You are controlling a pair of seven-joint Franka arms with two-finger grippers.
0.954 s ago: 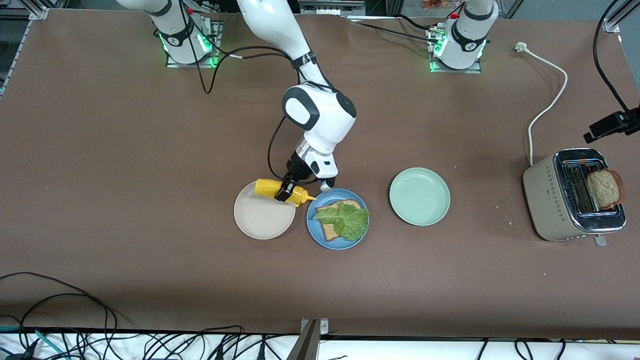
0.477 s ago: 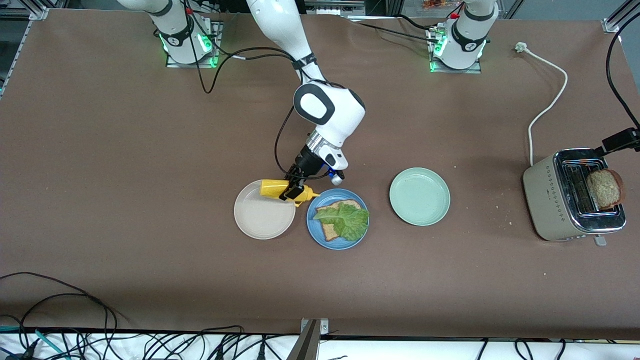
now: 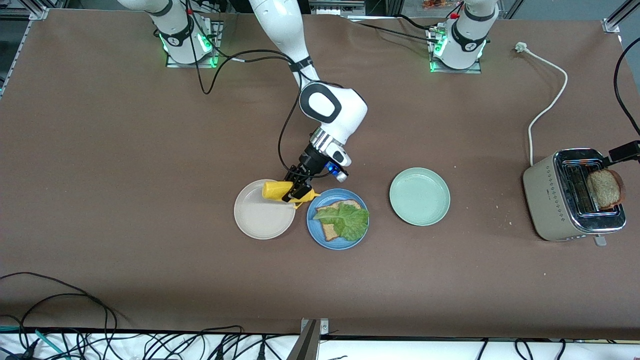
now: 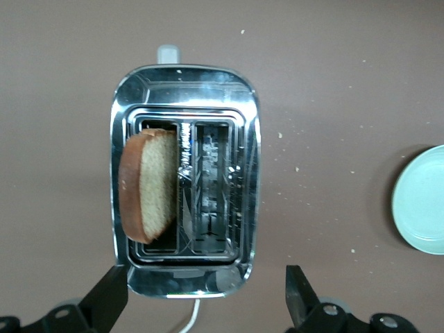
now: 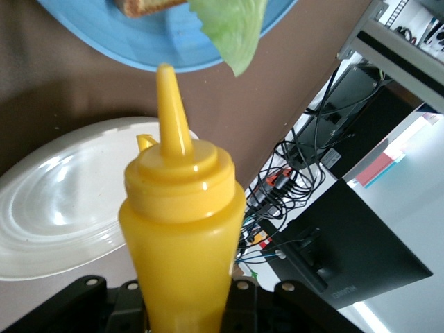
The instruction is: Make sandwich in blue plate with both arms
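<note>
Sauce is the step you have in hand: your right gripper [image 3: 294, 190] is clamped on the yellow squeeze bottle [image 3: 281, 191], carrying it tilted over the gap between the beige-white plate [image 3: 260, 220] and the blue plate [image 3: 327, 239], its nozzle aimed toward the blue one but, as far as the right wrist view shows, short of the food. On the blue plate, which sits between the beige-white plate and the pale green plate [image 3: 419, 196], you have one bread slice [image 3: 328, 230] with the lettuce leaf [image 3: 345, 220] lying on top; no second slice covers it yet. That second slice [image 3: 604, 188] stands in a slot of the toaster [image 3: 555, 200] at the left arm's end of the table. Your left gripper [image 4: 208, 298] hangs above the toaster with its fingers [image 4: 111, 298] spread wide and nothing between them.

Next, I judge, you need to bring the nozzle over the lettuce and squeeze, then set the bottle down clear of the plates. With the left arm, lower the spread fingers astride the toast, close on it and lift it straight out before carrying it across to the blue plate
</note>
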